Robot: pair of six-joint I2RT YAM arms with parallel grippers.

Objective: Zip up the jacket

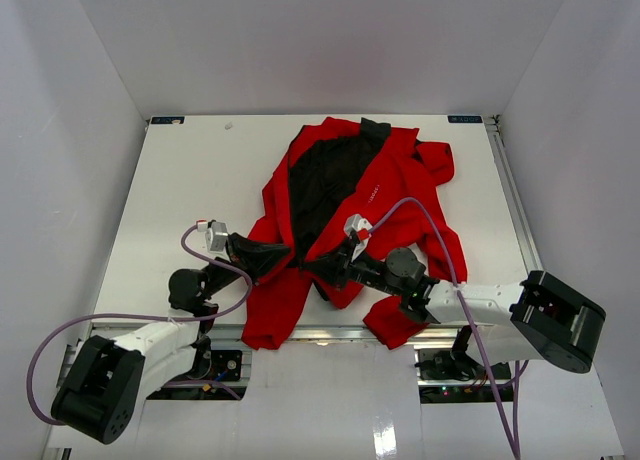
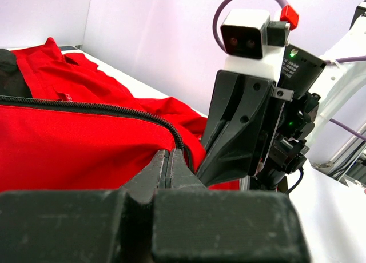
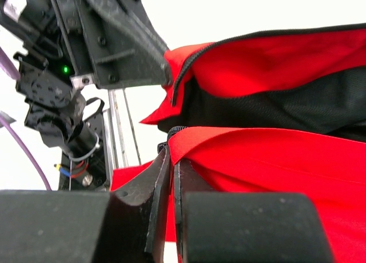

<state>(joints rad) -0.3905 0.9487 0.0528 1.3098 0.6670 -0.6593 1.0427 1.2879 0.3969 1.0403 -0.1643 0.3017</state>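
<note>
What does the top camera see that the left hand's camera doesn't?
Only the top view shows the whole red jacket lying open on the table, black lining up, with both arms reaching in. Only the left wrist view shows the zipper teeth up close, with the left gripper shut on the jacket's edge. Both show the jacket and the right wrist's camera.
</note>
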